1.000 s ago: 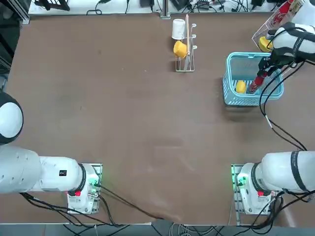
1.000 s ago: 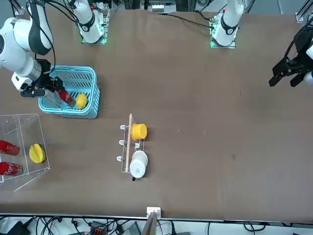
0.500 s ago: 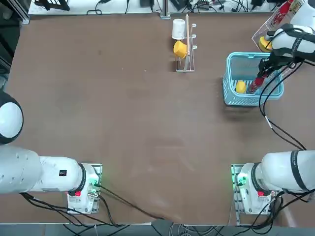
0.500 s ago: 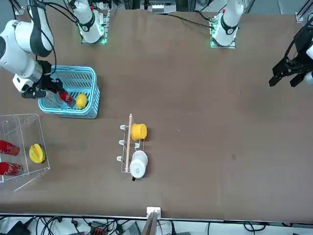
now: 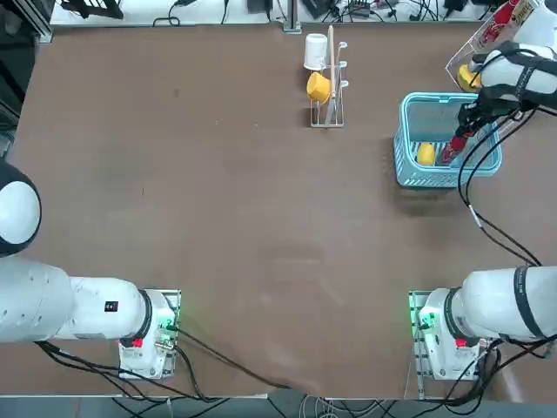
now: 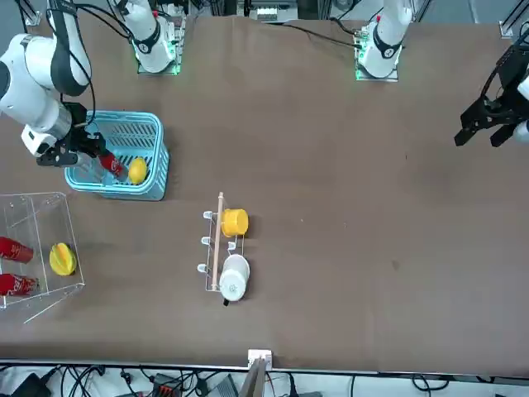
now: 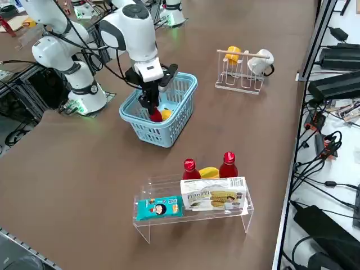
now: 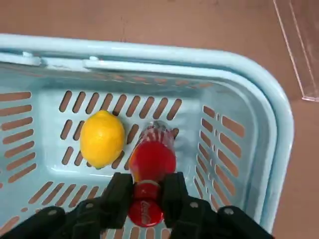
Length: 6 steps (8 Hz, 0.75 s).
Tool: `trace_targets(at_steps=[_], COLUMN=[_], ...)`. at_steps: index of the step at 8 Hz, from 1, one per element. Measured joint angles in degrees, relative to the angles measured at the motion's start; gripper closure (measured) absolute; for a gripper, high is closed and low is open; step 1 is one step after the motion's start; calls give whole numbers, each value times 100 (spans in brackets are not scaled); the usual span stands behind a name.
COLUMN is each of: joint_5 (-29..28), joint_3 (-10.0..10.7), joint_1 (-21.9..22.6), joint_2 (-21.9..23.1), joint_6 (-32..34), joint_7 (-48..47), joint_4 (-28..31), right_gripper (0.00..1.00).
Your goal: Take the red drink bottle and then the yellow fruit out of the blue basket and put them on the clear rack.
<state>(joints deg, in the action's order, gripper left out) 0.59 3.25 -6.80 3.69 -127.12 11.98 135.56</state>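
Right wrist view: one blue basket [image 8: 279, 129]; one red drink bottle [image 8: 155, 157] lying inside, right gripper [image 8: 148, 191] closed on its neck just below the cap. One yellow fruit [image 8: 102, 139] beside it, in the basket. I judge the bottle light, smooth, slightly yielding; the neck should hold, though the body may swing.

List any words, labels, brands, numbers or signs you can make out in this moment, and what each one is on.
"Coca-Cola": the red cap of the bottle in the claw, faint.
White lettering on the two bottles on the clear rack: too small to read.
Print on the white box and teal packet: too small to read.
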Motion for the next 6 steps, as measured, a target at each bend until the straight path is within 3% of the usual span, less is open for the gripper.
trace_targets(at_steps=[2, 4, 6], joint_5=[0, 0, 0], joint_3=[-15, -37, -41], joint_1=[1, 4, 2], joint_2=[81, 186, 202], joint_6=[813, 2149, 2729], joint_7=[-3, -38, -38], joint_4=[-501, -1633, -2562], right_gripper=[63, 63, 63])
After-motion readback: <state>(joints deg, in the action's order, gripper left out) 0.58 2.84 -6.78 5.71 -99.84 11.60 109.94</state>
